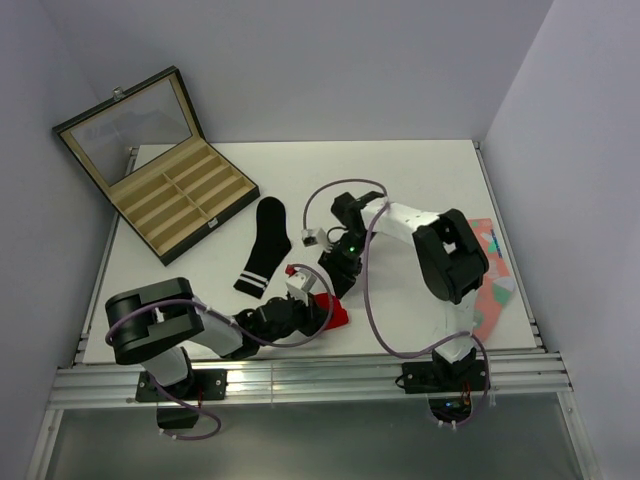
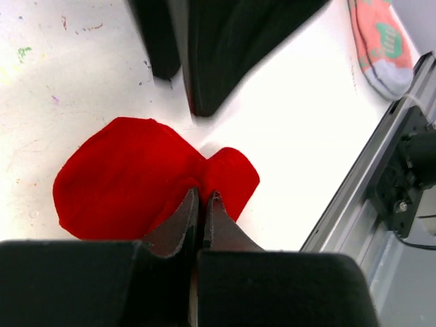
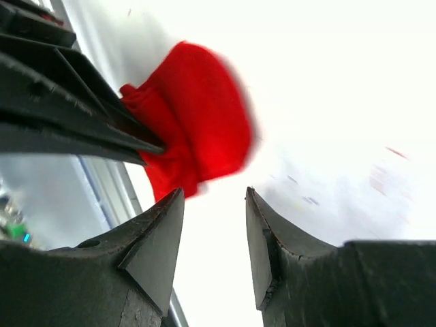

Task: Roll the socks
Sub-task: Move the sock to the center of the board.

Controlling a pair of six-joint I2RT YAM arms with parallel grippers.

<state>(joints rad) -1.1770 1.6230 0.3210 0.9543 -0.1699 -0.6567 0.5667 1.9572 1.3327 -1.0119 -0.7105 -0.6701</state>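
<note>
White table (image 1: 400, 170) fills mid-frame; at lower centre the left pincer (image 2: 203, 197) is pressed together, pinching the red sock (image 2: 129, 170) by its edge. Just beside it the right pincer (image 3: 214, 197) stands spread, holding nothing. Left of centre, the black sock (image 1: 265, 245) lies flat.

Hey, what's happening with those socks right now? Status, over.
Left hand shut on red sock. Right hand open, empty, close beside it. Black sock lying flat, untouched. Pink sock off to the right, not in the way.
</note>
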